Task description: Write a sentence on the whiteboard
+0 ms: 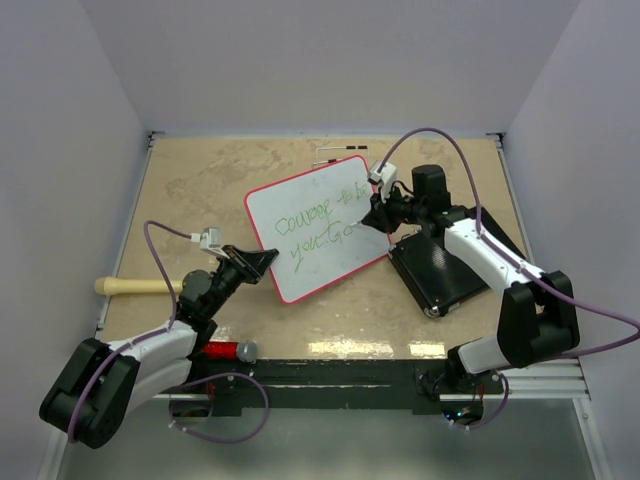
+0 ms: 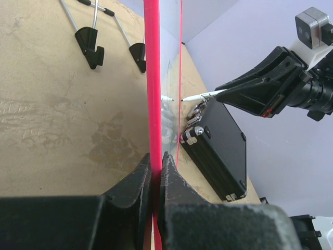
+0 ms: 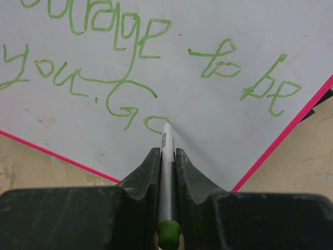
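The whiteboard, white with a thin red rim, stands tilted in the middle of the table. Green handwriting on it reads roughly "courage to be you. Go". My left gripper is shut on its lower-left rim. In the left wrist view the red rim runs edge-on between the closed fingertips. My right gripper is shut on a silver marker with a green end cap. The marker's tip is just off the whiteboard at the last green letter. From the left wrist the marker is seen just short of the board's face.
A black hard case lies right of the board, under the right arm; it shows with metal latches. A wooden handle lies at the left edge. A red marker lies near the left base. Black stand feet sit behind the board.
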Controlling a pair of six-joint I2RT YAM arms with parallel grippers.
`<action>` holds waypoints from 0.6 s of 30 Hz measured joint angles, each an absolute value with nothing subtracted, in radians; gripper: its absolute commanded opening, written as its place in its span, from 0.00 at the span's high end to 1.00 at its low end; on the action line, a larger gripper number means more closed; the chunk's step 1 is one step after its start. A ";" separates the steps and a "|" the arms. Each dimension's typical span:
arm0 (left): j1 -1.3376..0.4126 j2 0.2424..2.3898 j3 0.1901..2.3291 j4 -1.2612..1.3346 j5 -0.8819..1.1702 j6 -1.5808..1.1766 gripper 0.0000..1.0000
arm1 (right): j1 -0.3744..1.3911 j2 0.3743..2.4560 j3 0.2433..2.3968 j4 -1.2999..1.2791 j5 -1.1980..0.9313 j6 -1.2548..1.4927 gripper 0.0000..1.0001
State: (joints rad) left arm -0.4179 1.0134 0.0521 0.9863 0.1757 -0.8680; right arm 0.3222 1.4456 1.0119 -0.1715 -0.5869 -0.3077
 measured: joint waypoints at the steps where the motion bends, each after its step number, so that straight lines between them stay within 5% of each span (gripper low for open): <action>1: -0.418 1.013 0.052 0.986 0.176 -0.868 1.00 | 0.322 1.446 1.012 -0.171 -0.585 -0.308 1.00; 18: -0.418 1.011 0.052 0.982 0.175 -0.869 1.00 | 0.318 1.469 1.012 -0.153 -0.543 -0.296 1.00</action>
State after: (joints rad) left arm -0.4175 1.0115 0.0521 0.9817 0.1749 -0.8688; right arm 0.3180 1.4693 1.0122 -0.1532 -0.5434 -0.2958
